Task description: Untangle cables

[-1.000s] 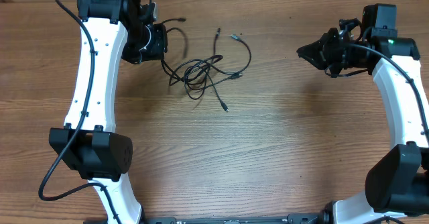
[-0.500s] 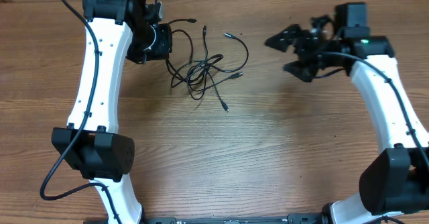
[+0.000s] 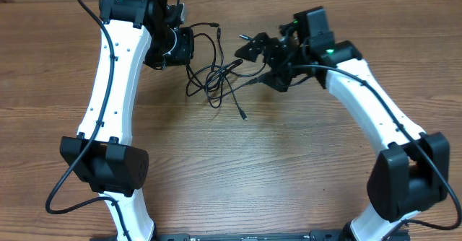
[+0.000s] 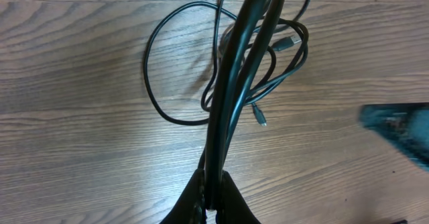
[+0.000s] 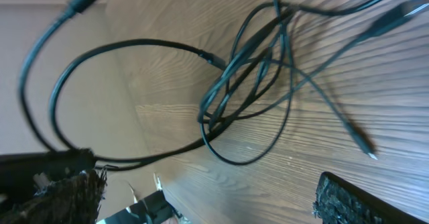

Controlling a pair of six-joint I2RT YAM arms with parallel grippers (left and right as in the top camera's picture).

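left tool [image 3: 189, 46] clenched on cables [image 3: 216, 79] | right tool [image 3: 261, 64] released, just right of them | we should pinch one cable only, pull gently outward

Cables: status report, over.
Left gripper shut on cables. Right gripper open at their right edge. Strands tangled. Nothing blocking.

This looks like a robotics lab or test bench rather than a home. Two white-and-black robot arms, the left arm [image 3: 115, 75] and the right arm [image 3: 368, 97], rise from bases at the near edge of a wood-grain table [image 3: 274, 169], where a black rail [image 3: 245, 237] runs between them. Thick black wires are fixed along both arms. Thin black cables [image 3: 216, 79] hang from the left gripper toward the far side. Past the table's far edge is a plain pale surface [image 5: 87, 90].
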